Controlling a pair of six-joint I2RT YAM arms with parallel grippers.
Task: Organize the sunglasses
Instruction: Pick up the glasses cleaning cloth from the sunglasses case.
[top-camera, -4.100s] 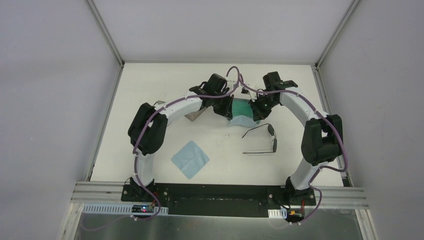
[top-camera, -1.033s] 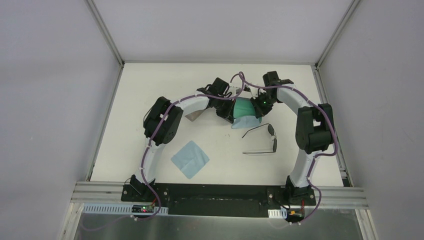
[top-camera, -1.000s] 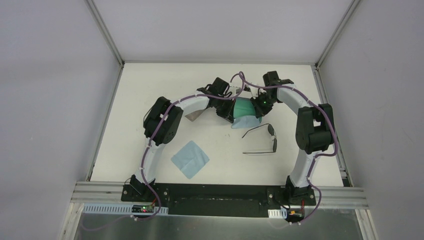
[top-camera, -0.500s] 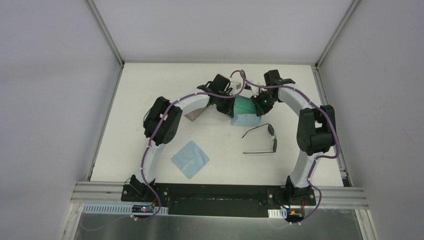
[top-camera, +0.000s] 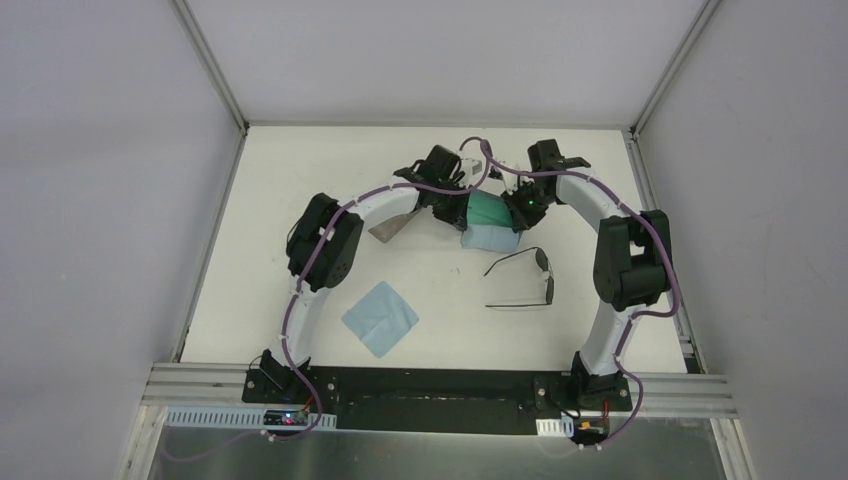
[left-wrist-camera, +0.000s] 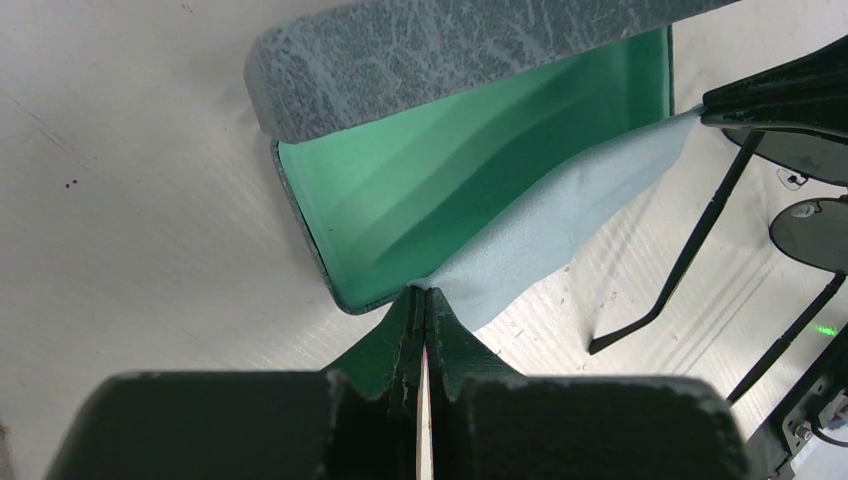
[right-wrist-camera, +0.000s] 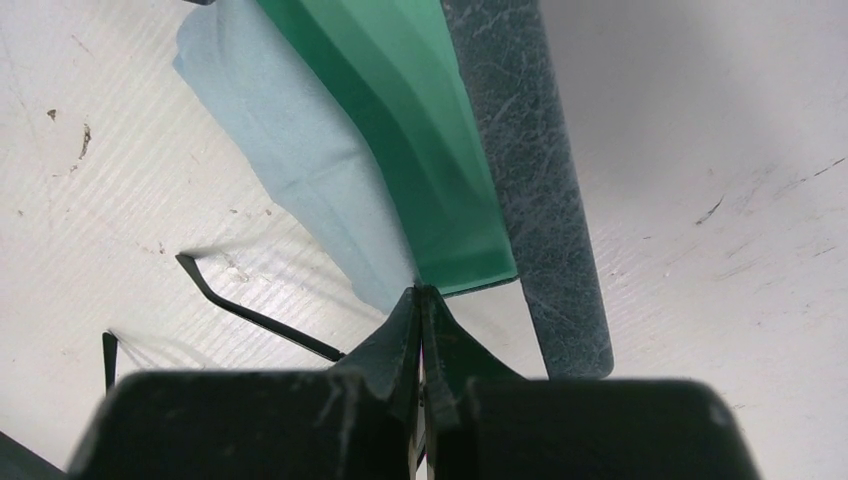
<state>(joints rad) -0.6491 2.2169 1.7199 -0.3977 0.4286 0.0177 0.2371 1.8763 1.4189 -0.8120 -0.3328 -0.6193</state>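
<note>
Left gripper (left-wrist-camera: 421, 300) and right gripper (right-wrist-camera: 420, 296) were each pinched shut on a cloth (left-wrist-camera: 540, 235) corner, stretching it over the open case (left-wrist-camera: 400, 190), likely to line it. Sunglasses (top-camera: 524, 280) lay on the table (top-camera: 300, 200), right of centre.

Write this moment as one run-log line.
left claw: shut on cloth; right claw: shut on cloth; cloth: by open case; sunglasses: on table

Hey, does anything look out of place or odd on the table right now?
The light blue cloth hangs half out of the open green-lined case, pinched at two ends by the left tool and right tool. Black wire-framed sunglasses lie unfolded beside it, not cased.
</note>
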